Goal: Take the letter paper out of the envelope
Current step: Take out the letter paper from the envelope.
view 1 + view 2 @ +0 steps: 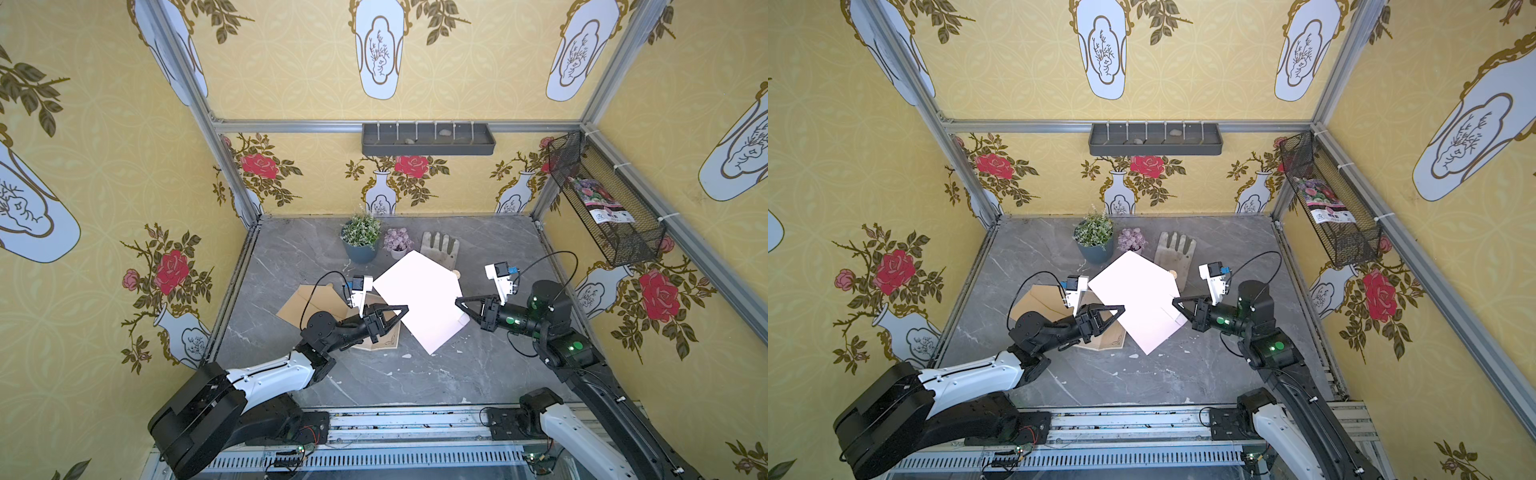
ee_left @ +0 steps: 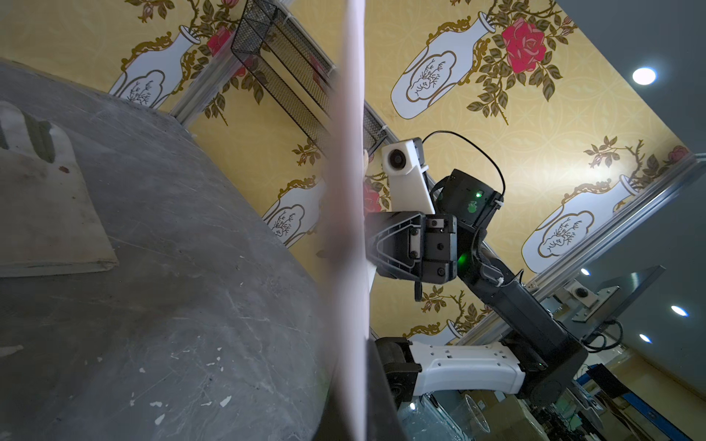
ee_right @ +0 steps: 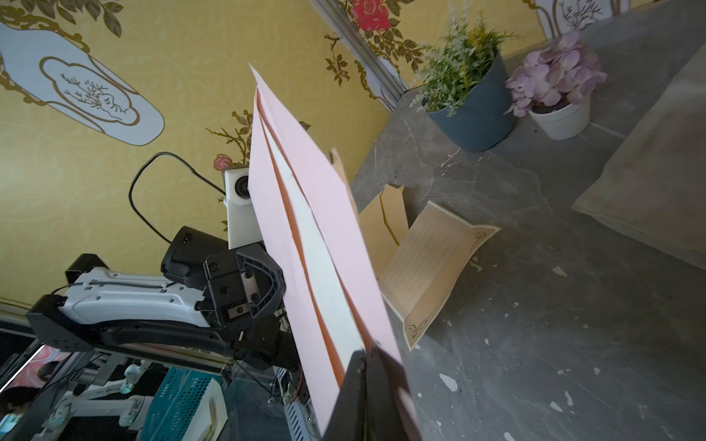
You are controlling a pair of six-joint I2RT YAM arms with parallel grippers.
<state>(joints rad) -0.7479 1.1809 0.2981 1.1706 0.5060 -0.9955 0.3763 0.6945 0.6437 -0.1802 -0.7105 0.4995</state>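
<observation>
Right now the pink envelope (image 1: 419, 299) is held up off the grey table (image 1: 415, 382), over its middle, stretched between the two arms. In both top views it sits like a diamond, one corner pointing to 12 o'clock. The left claw (image 1: 404, 309) is clenched on the envelope's edge at about 8 o'clock. The right claw (image 1: 458, 300) is clamped on the edge at about 3 o'clock. Which layer the right claw pinches I cannot tell.

White paper (image 3: 324, 286) shows as a long strip between the pink flaps in the right wrist view, so it is still inside the envelope. In a top view a small white corner pokes out beside the right claw.

At about 9 o'clock on the table a brown envelope (image 1: 303, 303) lies flat under the left arm. A lined tan sheet (image 3: 431, 267) lies curled just beside it. At 12 o'clock stand a green plant in a blue pot (image 1: 360, 239) and a small pot of purple flowers (image 1: 398, 241). A pale glove (image 1: 440, 247) lies at 1 o'clock, partly hidden behind the envelope.
</observation>
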